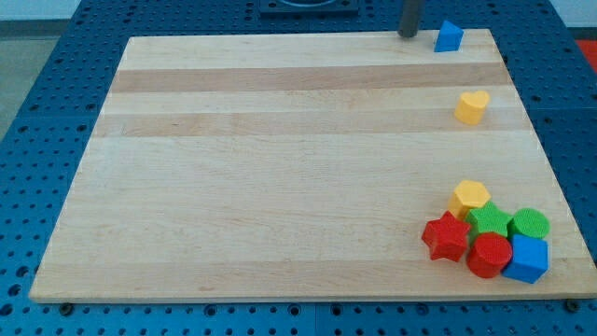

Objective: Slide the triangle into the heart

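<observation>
Sitting at the top right corner of the wooden board (280,168), the blue triangle (449,36) rests close to the board's top edge; my tip (408,34) stands just to the view's left of it, near but with a small gap showing between rod and block, so they appear apart; the rod carries no fingers, so nothing is grasped or released, only a bare end resting at board height. Below the triangle, and slightly toward the view's right, lies the yellow heart (472,106), well apart from the triangle and alone on its stretch of wood.

Farther down, in the bottom right corner, six blocks crowd together: a yellow hexagon (469,196) at the top of the cluster; a green star-like block (489,221) just beneath it; a green round block (530,224) to the view's right of that; a red star (445,236) at the cluster's left side; a red round block (489,255) below the green one; a blue block (528,259), roughly cube-like, at the lower right, touching the red round block. Around the board runs a blue perforated table (56,112).
</observation>
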